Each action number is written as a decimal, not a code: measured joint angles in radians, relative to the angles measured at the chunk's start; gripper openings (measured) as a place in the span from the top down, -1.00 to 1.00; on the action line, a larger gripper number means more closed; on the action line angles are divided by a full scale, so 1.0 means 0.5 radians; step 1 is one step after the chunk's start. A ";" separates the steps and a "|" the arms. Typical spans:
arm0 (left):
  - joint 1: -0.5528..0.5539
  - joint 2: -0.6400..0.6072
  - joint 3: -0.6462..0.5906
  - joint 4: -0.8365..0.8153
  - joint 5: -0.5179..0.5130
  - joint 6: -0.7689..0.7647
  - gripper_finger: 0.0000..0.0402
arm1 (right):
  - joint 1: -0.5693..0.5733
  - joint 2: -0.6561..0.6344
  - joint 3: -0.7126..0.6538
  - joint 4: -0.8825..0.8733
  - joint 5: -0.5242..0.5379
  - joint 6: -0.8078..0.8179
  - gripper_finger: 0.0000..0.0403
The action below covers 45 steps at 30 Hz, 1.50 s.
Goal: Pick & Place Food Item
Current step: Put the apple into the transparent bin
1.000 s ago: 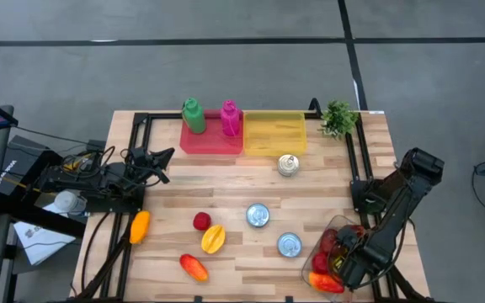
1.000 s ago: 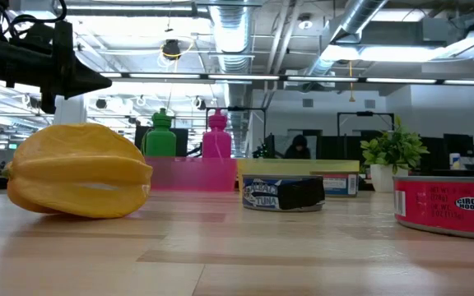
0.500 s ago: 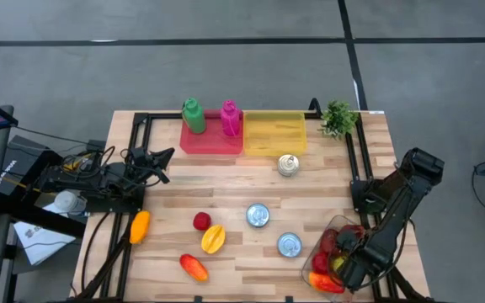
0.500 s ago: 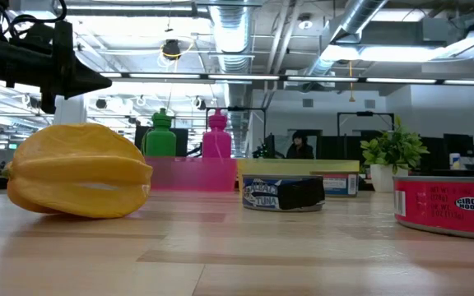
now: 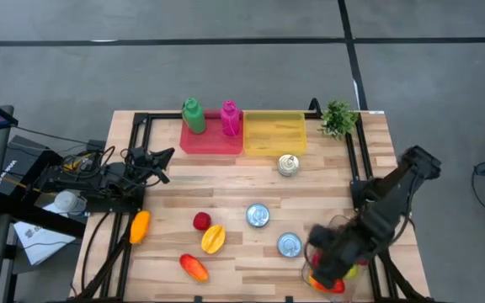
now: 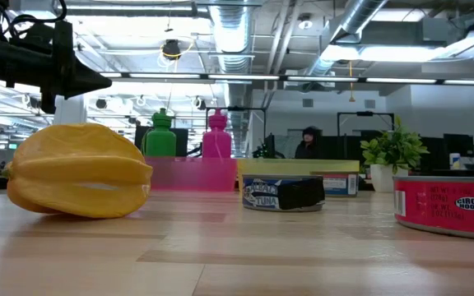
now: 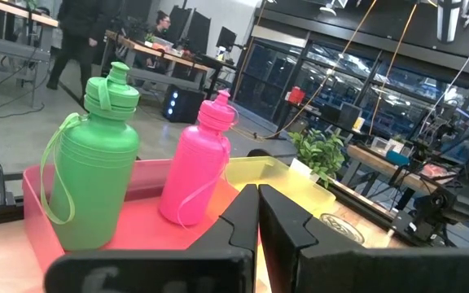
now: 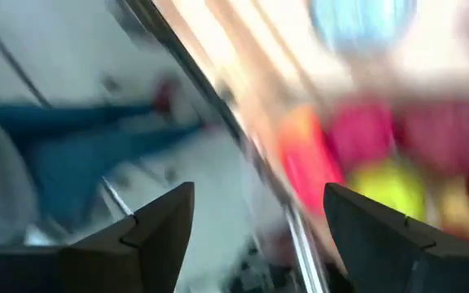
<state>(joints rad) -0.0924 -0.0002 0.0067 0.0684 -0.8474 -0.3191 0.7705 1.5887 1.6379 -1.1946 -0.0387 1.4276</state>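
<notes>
Food bowl at table corner under right fingers.

Green bottle and pink bottle stand upright in the red tray at the worktop's far edge. A potted plant stands near the yellow tray.

A light wooden slatted table carries a translucent pink plastic tray and a translucent yellow plastic tray. A green plastic bottle and a hot-pink plastic bottle stand ahead of the left gripper's black jaws. A yellow ridged starfruit — waxy, glossy. A red-labelled tin can — white lettering. A small green leafy plant.
</notes>
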 joint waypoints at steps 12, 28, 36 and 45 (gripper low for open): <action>0.001 0.000 0.000 0.012 0.000 0.000 1.00 | -0.242 0.000 0.304 0.561 0.654 -0.922 -0.33; 0.001 0.003 0.000 0.314 -0.023 -0.055 1.00 | -0.483 -0.234 0.309 1.157 0.677 -2.218 -0.32; 0.001 0.011 0.000 0.699 -0.025 -0.071 1.00 | -0.541 -0.529 0.309 0.914 0.678 -2.462 -0.32; 0.000 0.045 0.002 1.168 0.218 -0.164 1.00 | -0.664 -1.071 0.113 0.829 0.711 -2.968 -0.32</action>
<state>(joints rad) -0.0923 0.0225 0.0075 0.6522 -0.7384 -0.4013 0.4385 1.0533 1.6944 -0.7804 0.3168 -0.0566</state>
